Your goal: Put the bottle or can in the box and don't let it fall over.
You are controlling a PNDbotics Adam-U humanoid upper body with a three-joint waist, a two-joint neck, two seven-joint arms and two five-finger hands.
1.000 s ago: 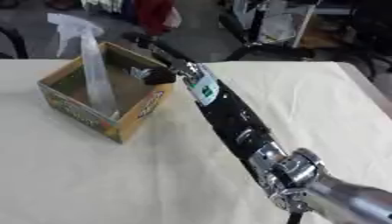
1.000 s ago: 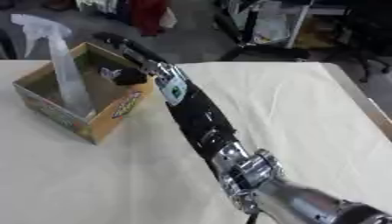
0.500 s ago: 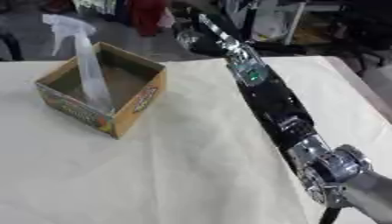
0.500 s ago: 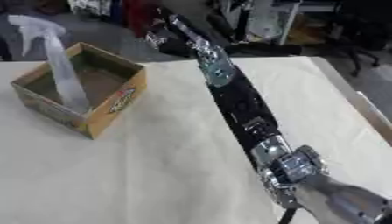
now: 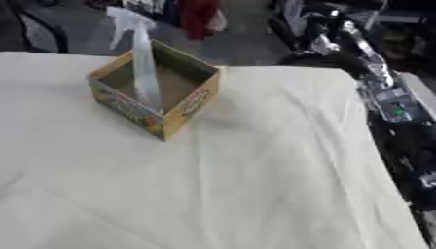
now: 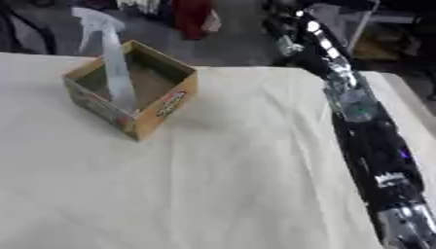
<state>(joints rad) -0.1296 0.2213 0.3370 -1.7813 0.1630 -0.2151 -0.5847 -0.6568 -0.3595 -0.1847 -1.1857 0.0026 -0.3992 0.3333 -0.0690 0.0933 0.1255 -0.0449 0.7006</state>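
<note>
**Spray bottle upright in the box, right arm well off to the side**

While the clear plastic spray bottle [image 5: 143, 63] with its pale trigger head stands upright inside the open brown cardboard box [image 5: 189, 104], nothing touches it. Its base is down against the box's near-left inner wall, and its neck and trigger head rise well above the rim. The box, with colourful print on its outer sides, sits on the cream cloth-covered table [image 5: 213, 194] with one corner turned toward the camera.

To the right of the box lies a broad stretch of wrinkled cloth. Beyond that, well apart from the box, the robot's black right arm [image 6: 366, 141], with silver joints, runs from the lower right up along the table's right edge and on past its far edge.

At the arm's upper end, far right of the box and farther back than it, the right hand [image 6: 289, 36] shows only as a dark blurred shape against the cluttered background. Whether its fingers are spread, pressed together or curled cannot be told. It is clear of the bottle and of the box, with the whole width of bare cloth between them. The left hand shows in neither view.
</note>
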